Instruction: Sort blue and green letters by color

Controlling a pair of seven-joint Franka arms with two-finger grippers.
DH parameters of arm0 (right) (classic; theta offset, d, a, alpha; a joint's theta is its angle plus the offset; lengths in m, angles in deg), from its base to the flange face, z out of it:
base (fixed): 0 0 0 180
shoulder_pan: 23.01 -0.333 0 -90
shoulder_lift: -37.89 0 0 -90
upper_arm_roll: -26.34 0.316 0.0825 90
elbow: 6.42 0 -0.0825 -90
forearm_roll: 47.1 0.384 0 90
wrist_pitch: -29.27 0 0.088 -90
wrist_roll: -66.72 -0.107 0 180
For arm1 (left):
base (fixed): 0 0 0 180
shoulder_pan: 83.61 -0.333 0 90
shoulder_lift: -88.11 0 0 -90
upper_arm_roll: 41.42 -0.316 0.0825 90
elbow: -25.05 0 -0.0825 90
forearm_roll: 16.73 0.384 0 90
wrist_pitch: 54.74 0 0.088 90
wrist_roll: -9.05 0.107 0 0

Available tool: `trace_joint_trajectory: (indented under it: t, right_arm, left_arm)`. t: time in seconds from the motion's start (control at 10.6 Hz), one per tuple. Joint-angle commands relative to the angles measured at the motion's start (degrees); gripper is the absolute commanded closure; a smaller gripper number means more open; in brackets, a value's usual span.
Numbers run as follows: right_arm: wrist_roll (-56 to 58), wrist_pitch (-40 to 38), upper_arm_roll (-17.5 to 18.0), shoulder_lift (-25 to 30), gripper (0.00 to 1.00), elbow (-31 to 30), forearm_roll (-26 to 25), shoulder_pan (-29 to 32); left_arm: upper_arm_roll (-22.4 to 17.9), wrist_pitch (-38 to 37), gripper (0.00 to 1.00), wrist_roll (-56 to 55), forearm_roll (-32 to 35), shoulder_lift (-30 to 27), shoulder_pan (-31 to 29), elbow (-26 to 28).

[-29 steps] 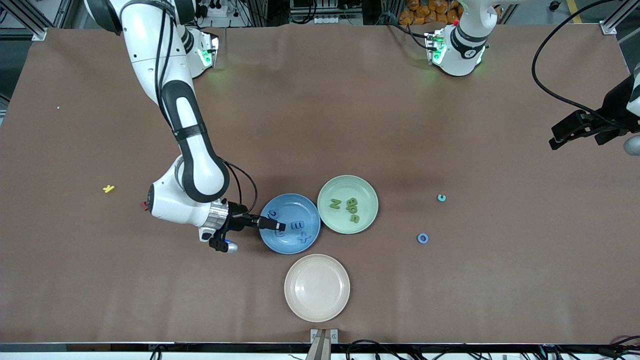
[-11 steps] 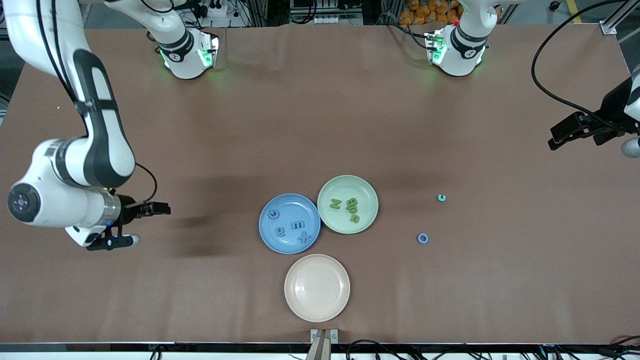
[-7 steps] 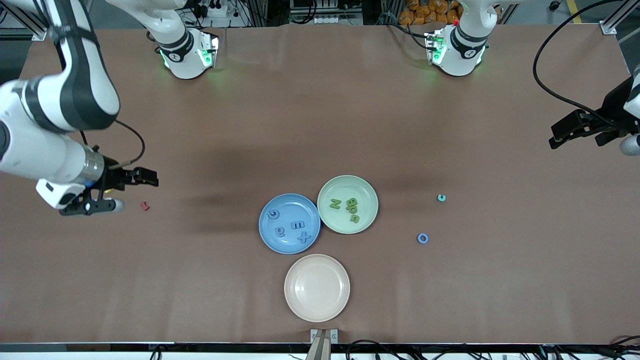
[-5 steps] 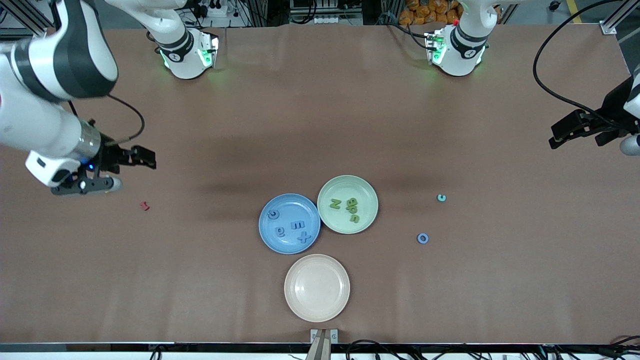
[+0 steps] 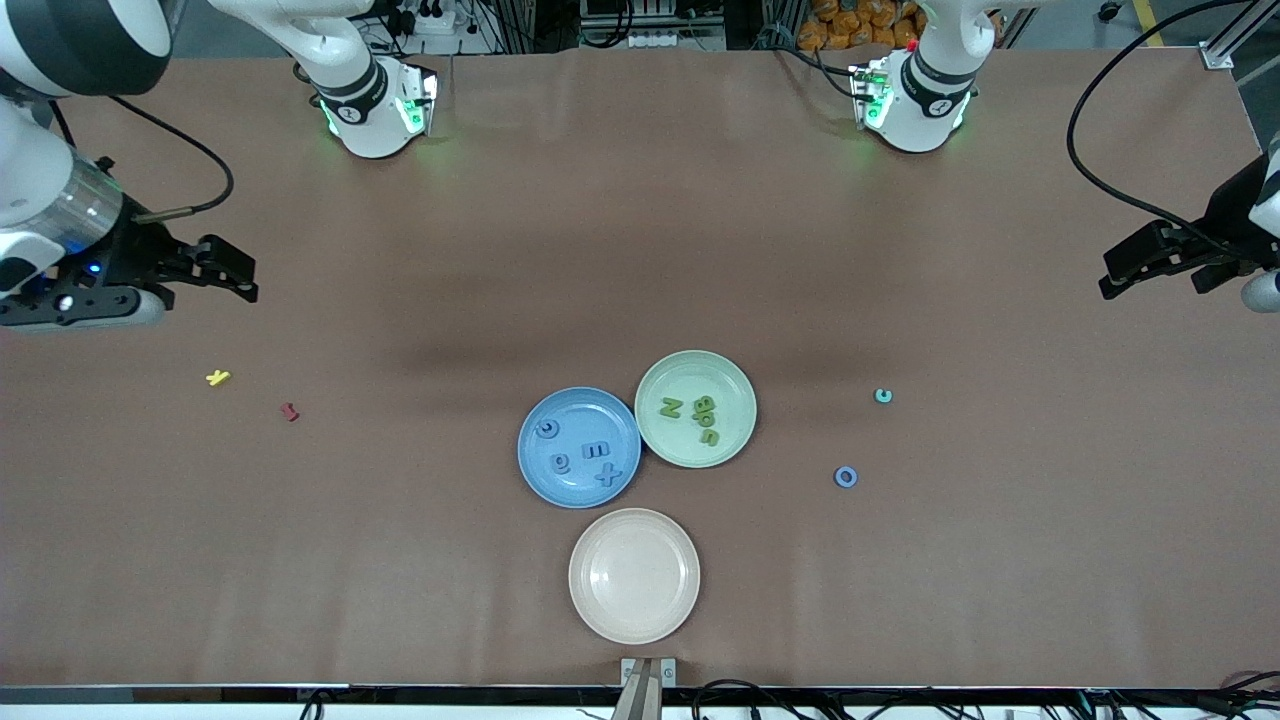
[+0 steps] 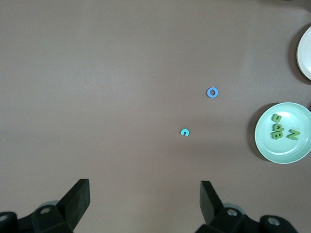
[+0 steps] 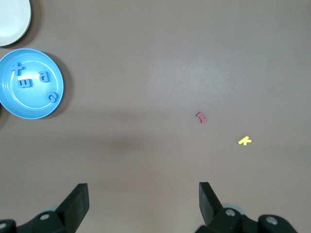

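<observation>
Several blue letters (image 5: 593, 451) lie in the blue plate (image 5: 575, 488), which also shows in the right wrist view (image 7: 29, 104). Four olive green letters (image 5: 669, 407) lie in the pale green plate (image 5: 690, 370), which also shows in the left wrist view (image 6: 286, 151). A blue O (image 5: 846, 477) (image 6: 212, 92) and a small teal c (image 5: 883, 396) (image 6: 184, 132) lie on the table toward the left arm's end. My right gripper (image 5: 238, 273) (image 7: 142, 187) is open and empty over the table at the right arm's end. My left gripper (image 5: 1108, 275) (image 6: 144, 184) is open and empty, waiting over its end.
An empty beige plate (image 5: 634, 575) sits nearer to the front camera than the blue plate. A small yellow letter (image 5: 217, 377) (image 7: 244, 141) and a small dark red letter (image 5: 290, 411) (image 7: 201, 117) lie toward the right arm's end.
My right gripper left the blue plate, where one more blue letter now lies, and swung up and away to the right arm's end. The left arm has not moved.
</observation>
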Motion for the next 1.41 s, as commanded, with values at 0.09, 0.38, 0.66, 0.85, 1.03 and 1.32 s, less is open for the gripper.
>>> trace_joint_trajectory:
  t: [0.09,0.38,0.66,0.85,1.03,1.32]
  right_arm:
    - [-0.87,-2.80,-1.42,-0.01,0.00,4.02,-1.64,-1.07]
    - [-0.96,-2.97,-1.42,-0.01,0.00,4.99,-1.37,-1.07]
    - [-0.87,-3.32,-1.42,-0.10,0.00,4.99,-1.90,-1.16]
    - [-0.87,-3.32,-1.42,-0.10,0.00,4.99,-1.90,-1.16]
    - [-0.87,-3.59,-1.42,-0.28,0.00,4.99,-1.90,-1.16]
    - [-0.87,-3.68,-1.43,-0.37,0.00,4.99,-1.90,-1.16]
  left_arm:
    - [0.08,-0.31,0.00,1.23,0.89,0.25,-0.41,-1.01]
    - [0.08,-0.31,0.00,1.14,0.81,0.16,-0.32,-1.01]
    - [0.08,-0.31,0.00,1.14,0.81,0.16,-0.32,-1.01]
    - [0.08,-0.31,0.00,1.23,0.72,0.16,-0.50,-1.01]
    - [0.08,-0.31,0.00,1.23,0.81,0.16,-0.50,-1.01]
    - [0.08,-0.31,0.00,1.23,0.81,0.07,-0.50,-0.92]
